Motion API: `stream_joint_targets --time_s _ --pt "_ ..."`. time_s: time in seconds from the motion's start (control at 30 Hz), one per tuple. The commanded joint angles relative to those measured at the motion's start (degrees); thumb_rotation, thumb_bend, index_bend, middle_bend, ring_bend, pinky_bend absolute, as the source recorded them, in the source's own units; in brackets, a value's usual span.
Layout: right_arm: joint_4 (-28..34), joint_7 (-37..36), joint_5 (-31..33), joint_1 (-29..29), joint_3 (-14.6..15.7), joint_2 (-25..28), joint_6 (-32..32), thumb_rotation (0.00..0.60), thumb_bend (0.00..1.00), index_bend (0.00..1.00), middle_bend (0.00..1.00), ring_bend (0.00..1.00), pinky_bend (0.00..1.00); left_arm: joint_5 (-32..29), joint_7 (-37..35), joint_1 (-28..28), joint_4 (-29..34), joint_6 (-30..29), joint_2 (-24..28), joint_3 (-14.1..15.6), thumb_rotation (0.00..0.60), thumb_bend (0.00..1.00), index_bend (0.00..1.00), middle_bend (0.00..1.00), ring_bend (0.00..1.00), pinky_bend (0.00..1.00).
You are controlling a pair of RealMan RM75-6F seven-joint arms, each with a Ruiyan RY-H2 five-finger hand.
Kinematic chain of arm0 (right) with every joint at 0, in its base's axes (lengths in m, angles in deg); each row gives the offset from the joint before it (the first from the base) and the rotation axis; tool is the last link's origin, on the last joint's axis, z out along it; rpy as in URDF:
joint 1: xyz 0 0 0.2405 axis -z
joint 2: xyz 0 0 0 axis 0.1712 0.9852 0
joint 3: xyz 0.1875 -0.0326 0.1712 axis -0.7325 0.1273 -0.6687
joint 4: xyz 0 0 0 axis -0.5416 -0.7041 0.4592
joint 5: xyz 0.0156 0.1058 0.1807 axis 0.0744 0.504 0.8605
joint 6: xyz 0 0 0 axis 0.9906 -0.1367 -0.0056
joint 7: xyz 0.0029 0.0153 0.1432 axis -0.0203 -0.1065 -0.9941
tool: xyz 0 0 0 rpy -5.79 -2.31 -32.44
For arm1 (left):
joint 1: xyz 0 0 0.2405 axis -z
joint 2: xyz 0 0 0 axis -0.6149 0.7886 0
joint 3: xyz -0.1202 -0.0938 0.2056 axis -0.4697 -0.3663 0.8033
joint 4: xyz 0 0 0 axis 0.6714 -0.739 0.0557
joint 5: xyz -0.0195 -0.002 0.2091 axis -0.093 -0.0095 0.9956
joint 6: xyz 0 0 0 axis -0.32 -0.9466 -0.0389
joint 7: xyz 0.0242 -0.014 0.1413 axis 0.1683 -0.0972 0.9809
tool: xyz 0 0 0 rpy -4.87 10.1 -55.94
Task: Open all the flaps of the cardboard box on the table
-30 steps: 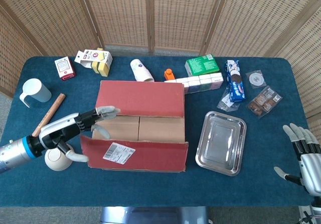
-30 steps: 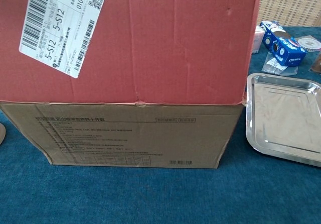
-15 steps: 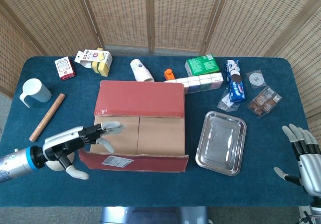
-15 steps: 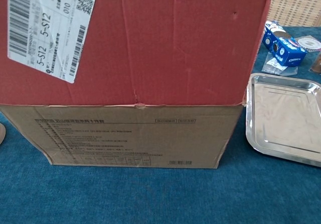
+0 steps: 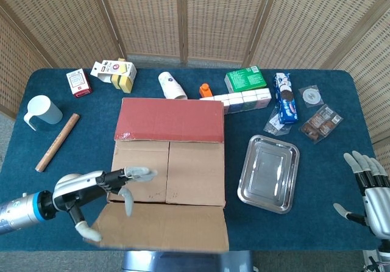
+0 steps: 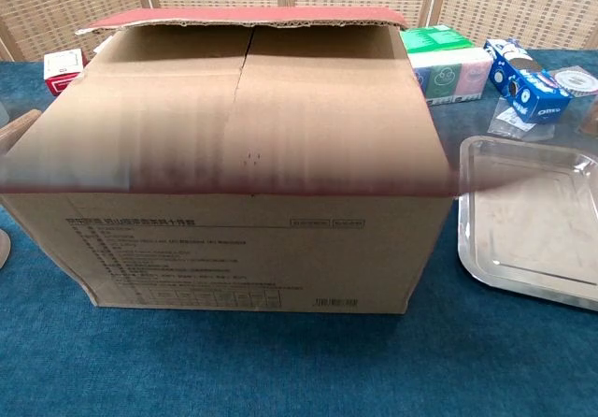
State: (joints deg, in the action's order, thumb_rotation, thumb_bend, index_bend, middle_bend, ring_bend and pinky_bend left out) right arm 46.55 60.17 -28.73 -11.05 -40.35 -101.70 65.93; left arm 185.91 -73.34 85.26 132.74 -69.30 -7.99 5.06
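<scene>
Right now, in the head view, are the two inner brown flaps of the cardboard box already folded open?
No: the two inner brown flaps lie flat and closed across the cardboard box, meeting at a centre seam.

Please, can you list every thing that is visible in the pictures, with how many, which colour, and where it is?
cardboard box: 1, brown with red outer flaps, table centre
metal tray: 1, silver, right of the box
cup: 1, pale, far left
wooden stick: 1, brown, beside the cup
small carton: 1, red and white, back left
yellow and white pack: 1, back left
white tube: 1, behind the box
orange item: 1, behind the box
green packet: 1, back centre
row of small boxes: 1, pale, in front of the green packet
biscuit pack: 1, blue, back right
snack bags: a few, clear, far right
table: 1, blue cloth
left hand: 1, grey, at the box's near left corner
right hand: 1, fingers spread, right edge
</scene>
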Motion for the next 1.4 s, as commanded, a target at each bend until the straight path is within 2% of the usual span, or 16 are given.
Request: stream_joint_targets --time_s 0.03,0.13,0.2,0.33,0.47,0.63,0.67,0.8,0.9,1.1,1.23,1.4 --pt "0.1 0.1 0.0 0.0 0.0 0.0 0.0 0.600 0.00 0.00 0.00 0.00 0.00 0.9 1.6 -0.3 0.5 -1.1 0.1 1.1 0.600 0.00 0.00 0.00 0.00 0.49" --pt "0.1 0.2 -0.2 0.0 0.2 0.0 -0.1 0.600 0.00 0.00 0.00 0.00 0.00 1.4 3.1 -0.3 0.5 -0.3 -0.5 2.5 0.600 0.00 0.00 0.00 0.00 0.49" --pt "0.0 0.2 -0.2 0.0 0.2 -0.1 -0.2 0.600 0.00 0.00 0.00 0.00 0.00 0.2 6.5 -0.7 0.4 1.7 -0.6 3.0 0.600 0.00 0.00 0.00 0.00 0.48" --pt "-0.3 0.0 0.1 0.0 0.1 -0.2 -0.3 0.600 0.00 0.00 0.00 0.00 0.00 -7.2 21.8 -4.2 3.5 6.3 -0.4 2.4 0.600 0.00 0.00 0.00 0.00 0.40" --pt "-0.2 -0.1 0.3 -0.2 0.0 -0.2 -0.5 0.600 0.00 0.00 0.00 0.00 0.00 -13.6 34.6 -8.0 5.4 7.1 -0.9 1.1 0.600 0.00 0.00 0.00 0.00 0.35" --pt "-0.3 0.1 0.0 -0.1 0.1 -0.4 -0.3 0.600 0.00 0.00 0.00 0.00 0.00 -20.6 51.5 -14.5 4.1 4.5 -1.2 -0.4 0.600 0.00 0.00 0.00 0.00 0.33" --pt "-0.3 0.0 -0.1 -0.1 0.1 -0.4 -0.3 0.600 0.00 0.00 0.00 0.00 0.00 -21.0 52.9 -15.1 4.0 4.1 -1.3 -0.5 0.600 0.00 0.00 0.00 0.00 0.31" --pt "-0.2 0.2 -0.8 -0.1 0.5 -0.6 -0.5 0.600 0.00 0.00 0.00 0.00 0.00 -25.0 67.4 -21.3 0.6 -0.2 -1.8 -1.1 0.600 0.00 0.00 0.00 0.00 0.21" --pt "0.0 0.9 -1.3 -0.3 0.8 -0.7 -1.0 0.600 0.00 0.00 0.00 0.00 0.00 -26.5 74.2 -25.1 -1.8 -1.8 -2.5 -0.7 0.600 0.00 0.00 0.00 0.00 0.14" --pt "0.2 2.5 -1.0 -0.9 0.9 -1.8 -2.3 0.600 0.00 0.00 0.00 0.00 0.00 -31.0 78.2 -30.4 -8.7 -3.2 -5.2 -1.2 0.600 0.00 0.00 0.00 0.00 0.11" --pt "-0.2 2.2 -0.7 -1.9 0.4 -2.9 -3.3 0.600 0.00 0.00 0.00 0.00 0.00 -34.8 80.5 -34.7 -14.9 -5.5 -9.3 -2.3 0.600 0.00 0.00 0.00 0.00 0.10" --pt "1.9 3.2 -1.1 -4.3 -1.7 -3.5 -4.2 0.600 0.00 0.00 0.00 0.00 0.00 -37.9 81.9 -39.0 -19.5 -5.2 -12.9 -2.2 0.600 0.00 0.00 0.00 0.00 0.07"
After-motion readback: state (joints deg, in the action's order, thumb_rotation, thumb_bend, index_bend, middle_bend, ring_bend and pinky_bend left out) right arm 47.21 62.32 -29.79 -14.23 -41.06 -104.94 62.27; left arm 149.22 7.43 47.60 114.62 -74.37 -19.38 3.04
